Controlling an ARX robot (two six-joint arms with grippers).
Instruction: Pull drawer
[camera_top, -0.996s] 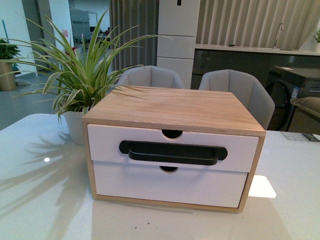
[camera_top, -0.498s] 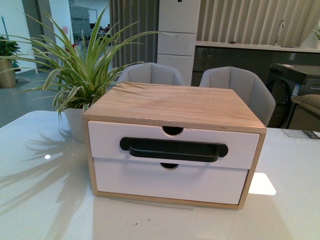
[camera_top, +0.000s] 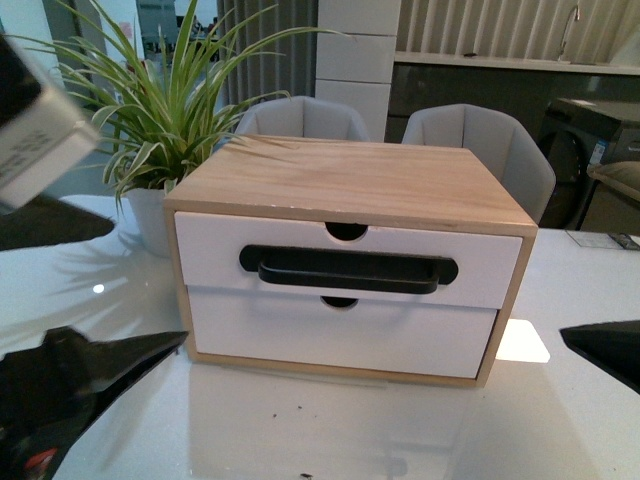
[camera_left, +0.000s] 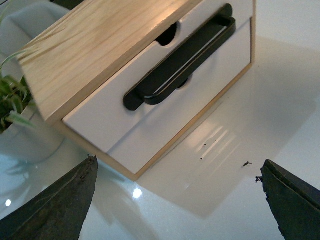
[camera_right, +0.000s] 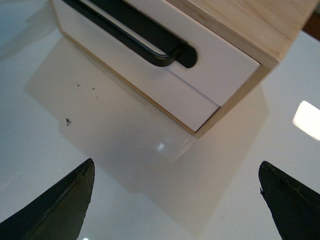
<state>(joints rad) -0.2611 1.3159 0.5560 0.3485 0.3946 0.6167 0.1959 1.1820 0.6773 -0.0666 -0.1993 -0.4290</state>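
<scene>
Leaves of a potted plant (camera_top: 160, 110) are spreading out at the far left, just behind the left corner of the box. The white table (camera_top: 300, 430) is shining under everything.

Near the left edge, the left gripper (camera_left: 178, 167) is hanging low over the table. Its two dark fingers (camera_left: 60, 205) are spread wide apart and are holding nothing. It is pointing at the front of the box and is not touching it.

In the middle, a wooden box (camera_top: 350, 185) is sitting on the table. The drawer (camera_top: 210, 265) is sitting in the top slot of this box. Its white front is lying about level with the box's front edge, so it is looking pushed in. A long black handle (camera_top: 345, 270) is running across its front. A half-round notch (camera_top: 346, 231) is showing in its top edge. Under it, a plain white drawer front (camera_top: 340, 345) is sitting a little further back. Two grey chairs (camera_top: 300, 120) are standing behind the box.

On the right, the right gripper (camera_right: 176, 167) is hanging over the table near the box's right front corner. Its fingers (camera_right: 55, 205) are spread wide too, gripping nothing, and are not touching the box.
</scene>
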